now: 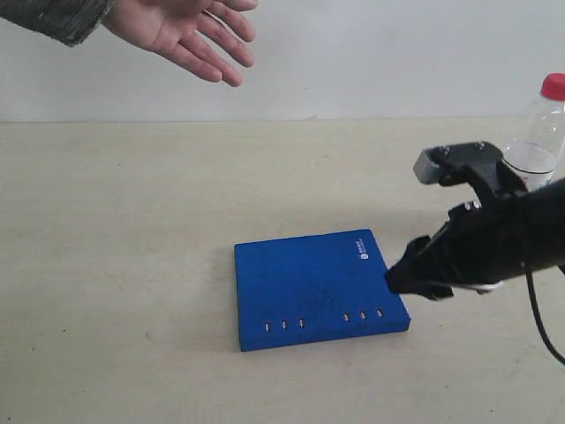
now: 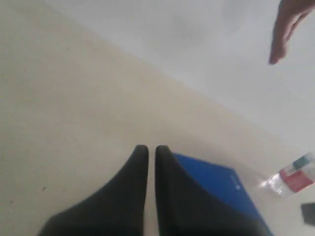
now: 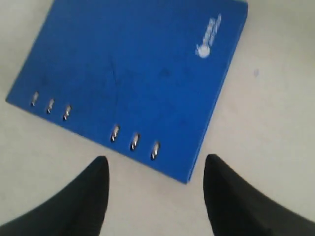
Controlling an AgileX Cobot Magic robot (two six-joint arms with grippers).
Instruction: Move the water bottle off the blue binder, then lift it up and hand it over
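Note:
The blue binder [image 1: 309,287] lies flat on the table, nothing on top of it. Off the binder, the water bottle [image 1: 538,132] stands upright at the far right, behind the right arm. My right gripper [image 1: 408,281] hovers at the binder's near right corner, open and empty. In the right wrist view the right gripper [image 3: 156,163] straddles that corner of the binder [image 3: 133,64]. My left gripper [image 2: 147,148] is shut on nothing, over the table beside the binder [image 2: 216,184]; the bottle [image 2: 295,178] shows far off. The left gripper is out of the exterior view.
A person's open hand [image 1: 185,31] reaches in above the far left of the table; the left wrist view also catches the hand [image 2: 288,27]. A pale wall [image 1: 371,62] runs behind the beige table [image 1: 115,265].

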